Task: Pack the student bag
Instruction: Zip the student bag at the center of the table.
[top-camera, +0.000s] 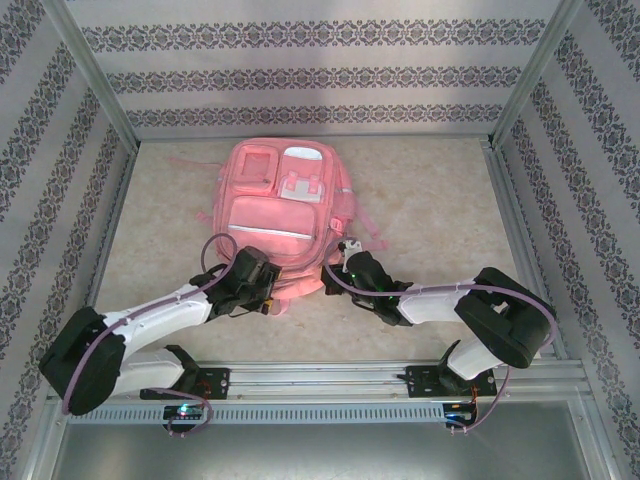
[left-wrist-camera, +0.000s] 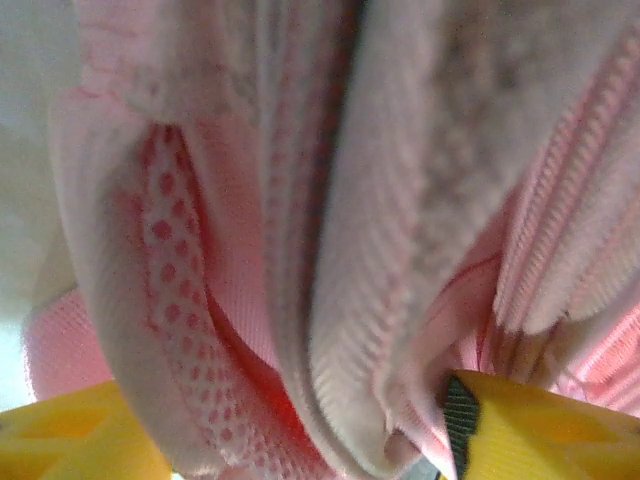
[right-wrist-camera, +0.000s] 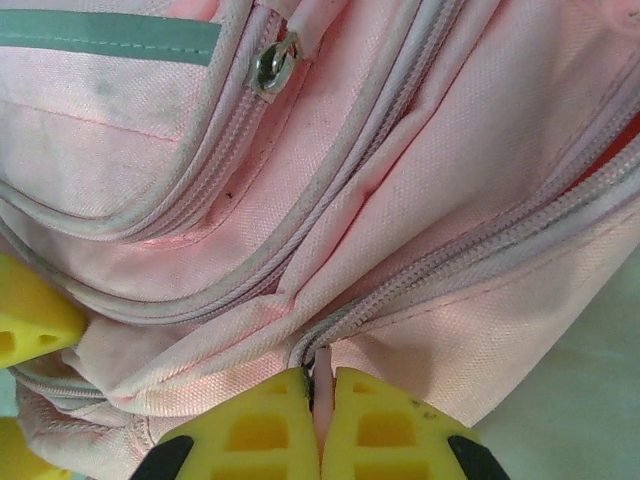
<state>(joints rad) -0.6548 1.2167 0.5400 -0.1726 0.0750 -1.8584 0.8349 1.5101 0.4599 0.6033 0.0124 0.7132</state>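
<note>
The student bag (top-camera: 275, 200) lies flat on the surface (top-camera: 430, 210), directly ahead of both sets of fingers. The right fingers (right-wrist-camera: 290, 425) are pressed together on the zip tab (right-wrist-camera: 322, 390). The left fingers (left-wrist-camera: 540, 430) stand spread astride a fabric fold; whether they clamp it cannot be told. Make sure the fold is anchored first; then draw the tab in line with the zip teeth, away from the left fingers, without twisting.

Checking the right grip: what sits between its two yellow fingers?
A thin pink fabric tab from the large soft pink fabric backpack's zipper, pinched by the shut right gripper, in the right wrist view.
</note>
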